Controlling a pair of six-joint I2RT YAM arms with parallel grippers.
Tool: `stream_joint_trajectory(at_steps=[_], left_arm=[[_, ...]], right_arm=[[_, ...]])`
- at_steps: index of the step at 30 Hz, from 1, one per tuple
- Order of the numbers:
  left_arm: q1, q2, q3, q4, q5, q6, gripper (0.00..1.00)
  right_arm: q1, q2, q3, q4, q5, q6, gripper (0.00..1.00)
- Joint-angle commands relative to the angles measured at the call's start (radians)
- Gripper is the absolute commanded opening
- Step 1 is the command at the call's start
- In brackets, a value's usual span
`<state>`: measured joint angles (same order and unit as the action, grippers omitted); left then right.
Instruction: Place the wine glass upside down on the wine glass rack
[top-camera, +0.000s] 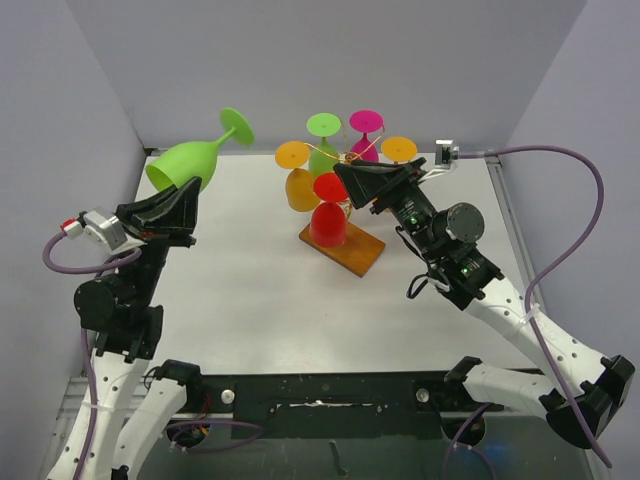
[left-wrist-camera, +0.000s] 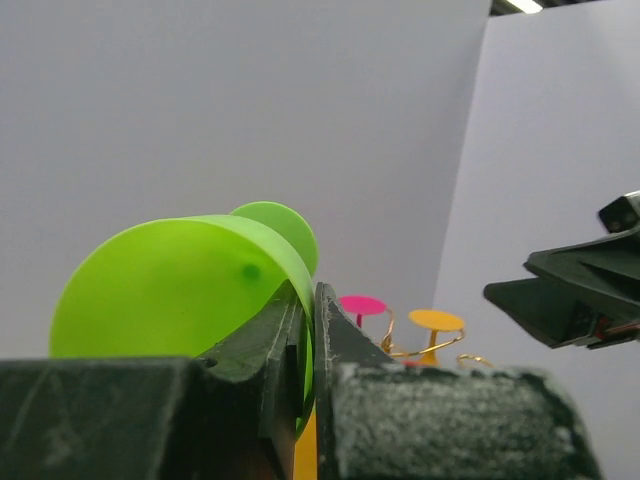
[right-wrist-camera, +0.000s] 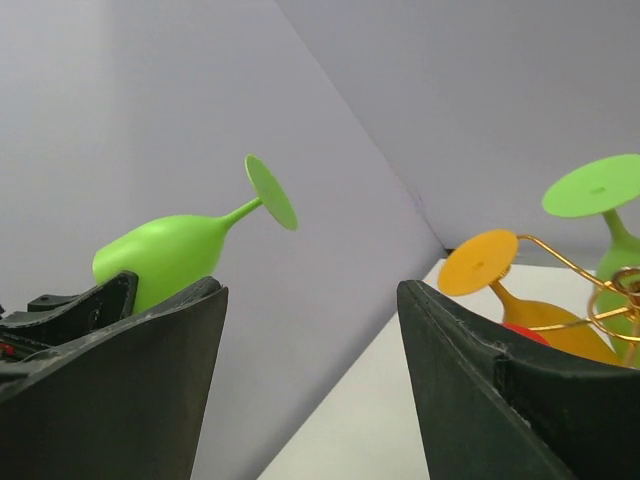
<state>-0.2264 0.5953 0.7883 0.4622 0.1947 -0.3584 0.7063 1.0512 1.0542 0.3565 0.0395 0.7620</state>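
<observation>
My left gripper (top-camera: 183, 203) is shut on the rim of a lime-green wine glass (top-camera: 188, 161), which it holds up at the far left, tilted, with the foot pointing up and to the right. In the left wrist view the rim (left-wrist-camera: 170, 290) sits pinched at the gripper (left-wrist-camera: 312, 320). The wine glass rack (top-camera: 350, 160), gold wire on a brown wooden base (top-camera: 362, 256), stands mid-table. My right gripper (top-camera: 346, 183) is open and empty beside the rack's right side. The right wrist view shows the gripper (right-wrist-camera: 310, 290), the held glass (right-wrist-camera: 170, 250) and the rack wire (right-wrist-camera: 570, 265).
Several glasses hang upside down on the rack: two orange (top-camera: 300, 185), a green one (top-camera: 323, 150), a pink one (top-camera: 366, 128) and a red one (top-camera: 328, 222). Grey walls close in the table at the back and both sides.
</observation>
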Motion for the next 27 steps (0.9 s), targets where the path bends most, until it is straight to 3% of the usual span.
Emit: stream_joint_trajectory(at_steps=[1,5,9,17,27], left_arm=[[0.002,0.051,0.078,0.289,0.105,-0.124,0.0],[0.001,0.143,0.129,0.43,0.17,-0.22,0.0],[-0.001,0.227,0.202,0.45,0.177,-0.259,0.0],[-0.032,0.388,0.243,0.578,0.163,-0.374,0.0],[-0.288,0.517,0.302,0.556,0.086,-0.158,0.0]], right_arm=[[-0.005,0.037,0.015,0.202,-0.086,0.07,0.69],[-0.004,0.067,0.022,0.249,-0.073,0.183,0.66],[0.003,0.109,-0.01,0.382,-0.105,0.347,0.63],[0.011,0.174,-0.008,0.515,-0.131,0.446,0.6],[0.004,0.17,0.006,0.511,-0.037,0.522,0.59]])
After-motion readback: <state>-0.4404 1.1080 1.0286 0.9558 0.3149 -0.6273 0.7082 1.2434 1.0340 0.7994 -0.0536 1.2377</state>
